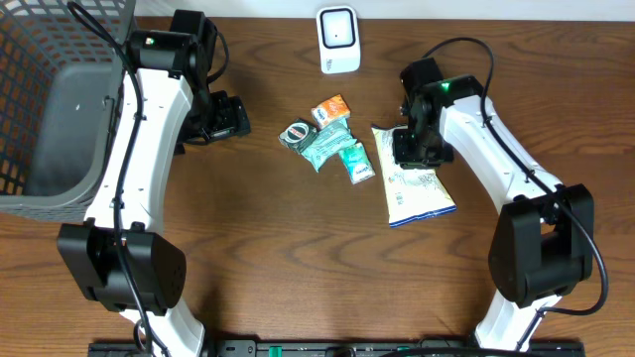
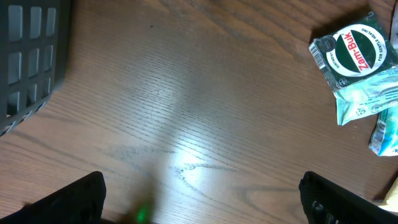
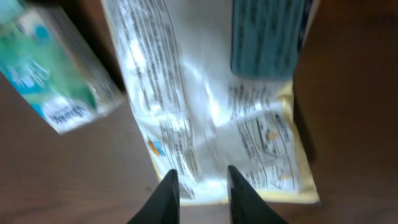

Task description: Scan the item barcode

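A white and yellow printed bag point(image 1: 415, 188) lies flat on the table, right of centre. My right gripper point(image 1: 409, 149) hangs over the bag's far end. In the right wrist view its fingers point(image 3: 202, 186) stand a little apart above the bag's point(image 3: 205, 93) yellow edge, with nothing pinched between them. I cannot make out a barcode in the blurred print. The white scanner point(image 1: 338, 40) stands at the back middle of the table. My left gripper point(image 1: 233, 119) is wide open over bare wood point(image 2: 202, 193), left of the small packets.
A cluster of small packets lies at the centre: a Zam-Buk packet point(image 1: 297, 133) point(image 2: 354, 53), an orange packet point(image 1: 331, 108), a teal pouch point(image 1: 325, 145) and a green box point(image 1: 355, 164) point(image 3: 50, 74). A dark mesh basket point(image 1: 40, 109) fills the far left.
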Available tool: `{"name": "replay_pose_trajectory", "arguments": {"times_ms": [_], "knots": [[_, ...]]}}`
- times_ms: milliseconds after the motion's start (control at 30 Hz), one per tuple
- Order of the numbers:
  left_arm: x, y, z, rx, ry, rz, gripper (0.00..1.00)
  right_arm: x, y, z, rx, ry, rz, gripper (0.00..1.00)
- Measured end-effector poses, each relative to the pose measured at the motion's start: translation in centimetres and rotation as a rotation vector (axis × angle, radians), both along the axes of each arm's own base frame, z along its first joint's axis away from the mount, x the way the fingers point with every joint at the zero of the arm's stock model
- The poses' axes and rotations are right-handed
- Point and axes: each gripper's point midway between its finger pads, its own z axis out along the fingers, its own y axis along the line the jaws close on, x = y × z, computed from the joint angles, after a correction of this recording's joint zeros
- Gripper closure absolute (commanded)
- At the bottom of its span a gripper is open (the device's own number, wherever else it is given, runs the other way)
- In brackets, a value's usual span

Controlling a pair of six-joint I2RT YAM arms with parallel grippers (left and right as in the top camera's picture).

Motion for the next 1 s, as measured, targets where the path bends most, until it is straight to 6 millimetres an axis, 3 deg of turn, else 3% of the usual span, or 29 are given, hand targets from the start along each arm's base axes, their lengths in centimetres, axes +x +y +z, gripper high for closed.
{"name": "replay_pose_trajectory", "arguments": {"times_ms": [167, 367, 467, 667, 833, 1000], "knots": [[0.0, 0.0, 0.0, 0.0, 0.0, 0.0, 0.03, 0.7, 0.2, -0.8, 0.007, -0.035, 0.004, 0.8], [0.0, 0.0, 0.0, 0.0, 0.0, 0.0, 0.02, 1.6, 0.0, -4.1, 0.005, -0.11, 0.006, 0.67], [0.0, 0.0, 0.0, 0.0, 0.0, 0.0, 0.02, 3.0, 0.0, -4.7, 0.001, -0.181, 0.003, 0.63], [0.0, 0.0, 0.0, 0.0, 0.0, 0.0, 0.02, 4.4, -1.6, -3.0, -0.056, -0.212, -0.024, 0.49], [0.0, 0.0, 0.0, 0.0, 0.0, 0.0, 0.02, 6.3, -3.4, 1.2, -0.072, -0.242, -0.065, 0.3], [0.0, 0.0, 0.0, 0.0, 0.0, 0.0, 0.02, 6.4, -5.8, 1.5, -0.036, -0.214, -0.108, 0.16]]}}
